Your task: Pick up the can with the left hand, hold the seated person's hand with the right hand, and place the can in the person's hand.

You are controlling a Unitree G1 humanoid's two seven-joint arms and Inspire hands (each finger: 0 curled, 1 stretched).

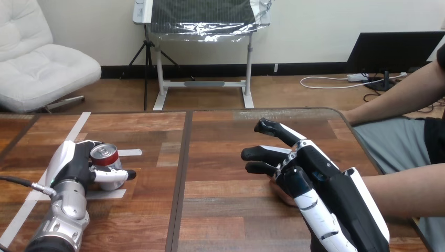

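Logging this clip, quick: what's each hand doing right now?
Left hand: closing on the can.
Right hand: open, fingers bent, over the person's hand.

**Fig. 1.** Wooden table, seen from its near side. The top is laid in planks of mixed brown tones and bordered by a dark edge, which rounds off at the far right corner. A dark seam runs straight from the far edge to the near edge and divides the top into a left and a right panel. All the tape lies on the left panel. A long white tape strip slants from the far edge towards the near left. A short tape piece lies crosswise beside it, and a second short tape piece lies nearer the viewer.
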